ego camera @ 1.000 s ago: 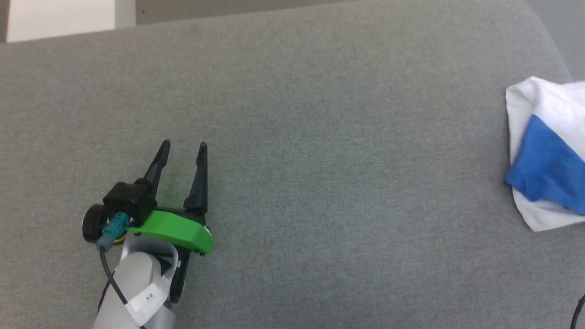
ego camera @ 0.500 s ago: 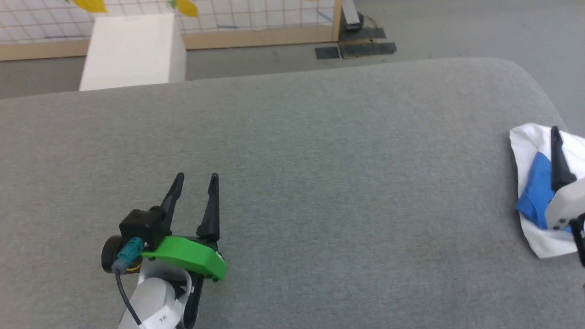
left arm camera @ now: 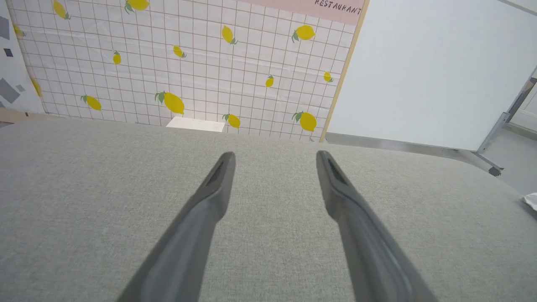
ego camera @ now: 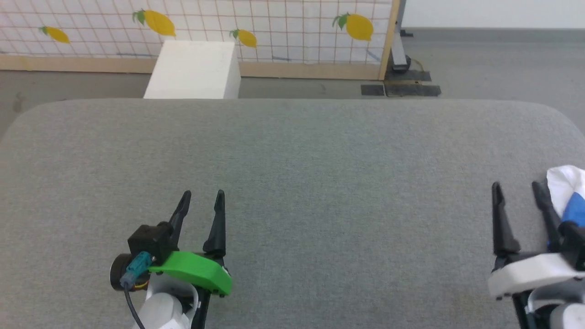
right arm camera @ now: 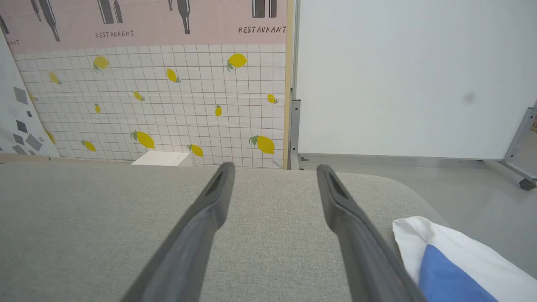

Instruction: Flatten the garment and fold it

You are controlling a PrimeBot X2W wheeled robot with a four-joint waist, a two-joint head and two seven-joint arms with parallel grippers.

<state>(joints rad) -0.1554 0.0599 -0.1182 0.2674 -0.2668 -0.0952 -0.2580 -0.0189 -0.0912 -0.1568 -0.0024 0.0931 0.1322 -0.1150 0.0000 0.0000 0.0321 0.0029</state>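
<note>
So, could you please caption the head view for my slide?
The left gripper and right gripper stand open over a grey cushion, with the white-and-blue shirt beside the right one.

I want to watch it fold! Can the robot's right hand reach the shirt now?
Probably yes: the open right hand hovers right beside the shirt on the grey cushion, with nothing between them.

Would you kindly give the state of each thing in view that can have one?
Left tool: open, empty, over bare grey surface.
Right tool: open, empty, just beside the shirt.
Shirt: bundled, not flat, lying free at the surface's right edge, not gripped.
</note>
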